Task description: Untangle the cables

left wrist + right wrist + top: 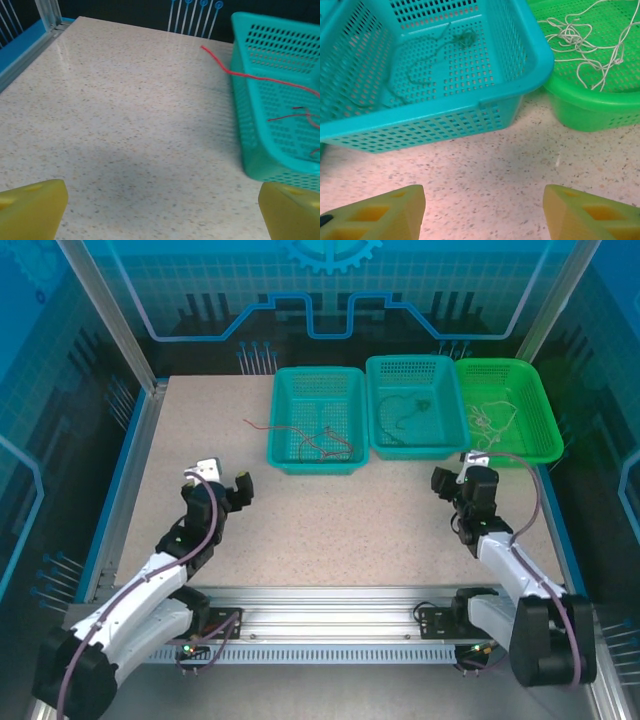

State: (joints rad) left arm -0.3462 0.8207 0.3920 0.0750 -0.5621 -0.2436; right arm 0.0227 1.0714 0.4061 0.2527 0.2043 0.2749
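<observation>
The cables lie apart in three baskets at the back of the table. A red cable (322,440) sits in the left teal basket (283,462), one end sticking out over its left rim above the table (235,73). A greenish-dark cable (427,62) lies in the middle teal basket (510,92). A pale whitish cable (580,40) is bunched in the green basket (590,110). My left gripper (162,202) stands open over bare table, left of the red cable's basket. My right gripper (484,207) is open too, nothing between its fingers, just in front of the middle and green baskets.
A small glint of light shows on the table before the green basket. A blue raised edge (118,480) borders the table's left side, with an aluminium post (47,12) at the far left corner. An aluminium rail (330,605) runs along the near edge.
</observation>
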